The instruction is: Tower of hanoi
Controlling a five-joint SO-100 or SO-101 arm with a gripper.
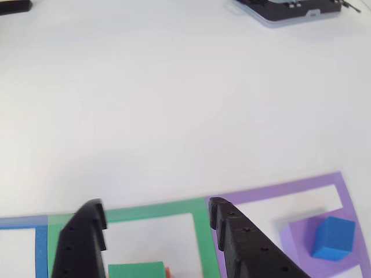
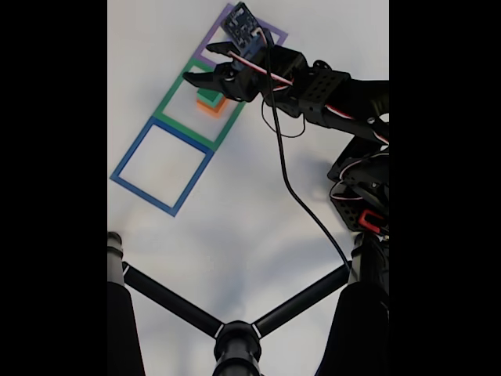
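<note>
Three taped square frames lie in a row on the white table: blue (image 2: 129, 160), green (image 2: 171, 92) and purple (image 2: 210, 35). A green block (image 2: 208, 95) sits on an orange block (image 2: 210, 108) inside the green frame. In the other view the green block (image 1: 136, 270) shows at the bottom edge between the fingers, with a sliver of orange (image 1: 168, 271) beside it. A blue cube (image 1: 333, 236) rests on a flat purple block (image 1: 293, 236) inside the purple frame (image 1: 278, 188). My gripper (image 1: 156, 208) (image 2: 200, 64) hangs open above the green frame, holding nothing.
A black and clear case (image 1: 290, 11) lies at the table's far right and a dark object (image 1: 14, 6) at the far left in the other view. A black stand with spread legs (image 2: 235, 337) fills the bottom of the fixed view. A black cable (image 2: 293, 196) trails from the arm.
</note>
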